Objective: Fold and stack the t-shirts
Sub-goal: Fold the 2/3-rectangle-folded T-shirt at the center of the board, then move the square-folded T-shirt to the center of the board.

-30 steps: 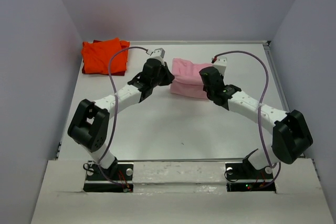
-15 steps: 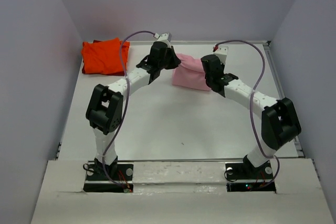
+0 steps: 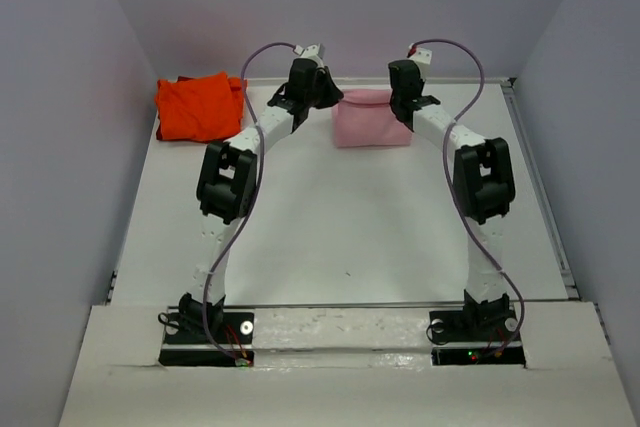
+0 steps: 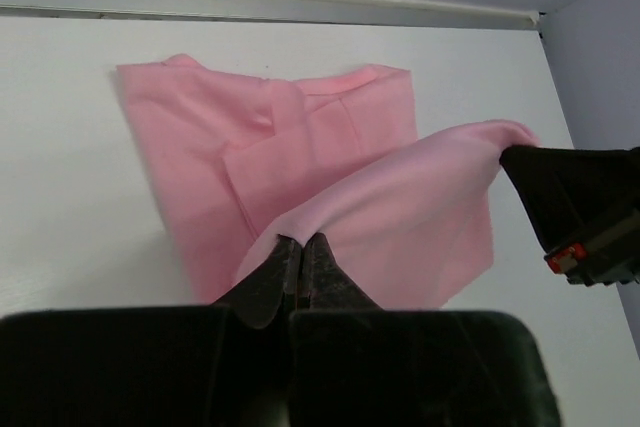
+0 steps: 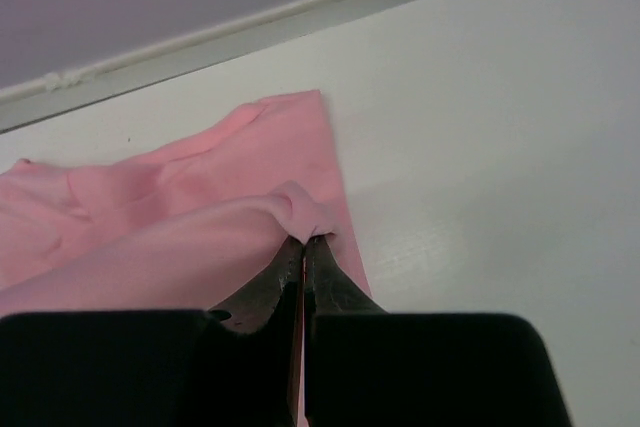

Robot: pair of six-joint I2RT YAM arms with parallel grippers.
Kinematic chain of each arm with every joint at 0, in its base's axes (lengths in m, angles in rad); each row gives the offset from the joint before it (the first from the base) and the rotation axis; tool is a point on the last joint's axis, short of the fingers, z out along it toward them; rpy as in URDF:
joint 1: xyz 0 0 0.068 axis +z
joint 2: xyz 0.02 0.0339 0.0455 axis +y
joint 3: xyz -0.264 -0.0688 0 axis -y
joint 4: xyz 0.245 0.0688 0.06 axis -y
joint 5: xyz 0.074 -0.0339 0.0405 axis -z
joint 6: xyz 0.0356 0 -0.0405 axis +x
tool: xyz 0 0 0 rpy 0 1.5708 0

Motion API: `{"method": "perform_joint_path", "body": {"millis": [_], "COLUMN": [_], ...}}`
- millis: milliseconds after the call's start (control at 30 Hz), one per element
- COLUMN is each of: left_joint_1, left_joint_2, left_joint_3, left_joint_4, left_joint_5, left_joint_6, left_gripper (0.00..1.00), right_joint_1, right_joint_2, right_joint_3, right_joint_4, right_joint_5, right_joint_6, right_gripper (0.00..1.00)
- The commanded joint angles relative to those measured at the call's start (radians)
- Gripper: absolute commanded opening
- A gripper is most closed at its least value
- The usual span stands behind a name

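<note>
The light pink t-shirt (image 3: 370,120) lies near the back of the table, between my two stretched-out arms. My left gripper (image 3: 335,99) is shut on its left edge and my right gripper (image 3: 397,97) is shut on its right edge. In the left wrist view the left gripper (image 4: 301,240) pinches a lifted flap of the pink t-shirt (image 4: 300,162) over the lower layer. In the right wrist view the right gripper (image 5: 304,240) pinches a bunched corner of the pink t-shirt (image 5: 190,217). The orange-red t-shirt (image 3: 197,105) lies folded at the back left, apart from both grippers.
The back wall and the table's rear rail (image 3: 470,80) run just beyond the pink shirt. Side walls close in on the left and right. The white table (image 3: 340,217) stretches bare toward the arm bases.
Both arms have stretched toward the back wall, carrying the near edge of the pink t-shirt up and over onto its far part. The orange-red t-shirt has not moved.
</note>
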Motion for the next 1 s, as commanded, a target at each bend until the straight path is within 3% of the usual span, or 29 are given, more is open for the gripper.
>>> {"method": "perform_joint_path", "body": {"millis": [0,33,67,100,167,200,233,300,600,833,900,967], "left_joint_1": [0.066,0.076,0.089,0.096,0.1,0.1,0.1,0.1,0.085,0.08,0.08,0.08], "left_joint_2": [0.094,0.114,0.145,0.151,0.142,0.133,0.124,0.099,-0.113,-0.294,-0.371,-0.45], "left_joint_3": [0.112,0.12,0.135,0.137,0.099,0.076,0.042,0.013,-0.125,-0.055,-0.084,-0.209], "left_joint_4": [0.001,0.012,0.024,0.037,0.072,0.089,0.101,0.112,0.091,-0.188,-0.268,-0.276], "left_joint_5": [0.0,0.013,0.026,0.035,-0.008,-0.013,-0.017,-0.031,-0.007,-0.046,-0.055,-0.085], "left_joint_6": [-0.016,-0.031,-0.062,-0.072,-0.077,-0.071,-0.067,-0.059,-0.037,0.099,0.151,0.171], "left_gripper": [0.01,0.11,0.44,0.52,0.81,0.85,0.86,0.89,0.9,0.9,0.9,0.9], "right_joint_1": [-0.061,-0.061,-0.07,-0.07,-0.07,-0.07,-0.07,-0.07,-0.059,-0.03,-0.02,-0.004], "right_joint_2": [0.192,0.241,0.328,0.359,0.393,0.39,0.384,0.34,0.111,0.004,0.011,0.025], "right_joint_3": [0.257,0.314,0.37,0.416,0.45,0.442,0.43,0.38,0.101,0.037,0.042,0.06], "right_joint_4": [-0.078,-0.106,-0.138,-0.17,-0.178,-0.166,-0.161,-0.15,-0.026,-0.044,-0.055,-0.074], "right_joint_5": [-0.076,-0.09,-0.106,-0.107,-0.137,-0.131,-0.146,-0.15,-0.179,-0.24,-0.297,-0.333], "right_joint_6": [-0.057,-0.065,-0.079,-0.077,-0.089,-0.085,-0.088,-0.082,-0.14,-0.156,-0.154,-0.151], "right_gripper": [0.04,0.18,0.43,0.54,0.7,0.75,0.83,0.87,0.89,0.89,0.89,0.89]}}
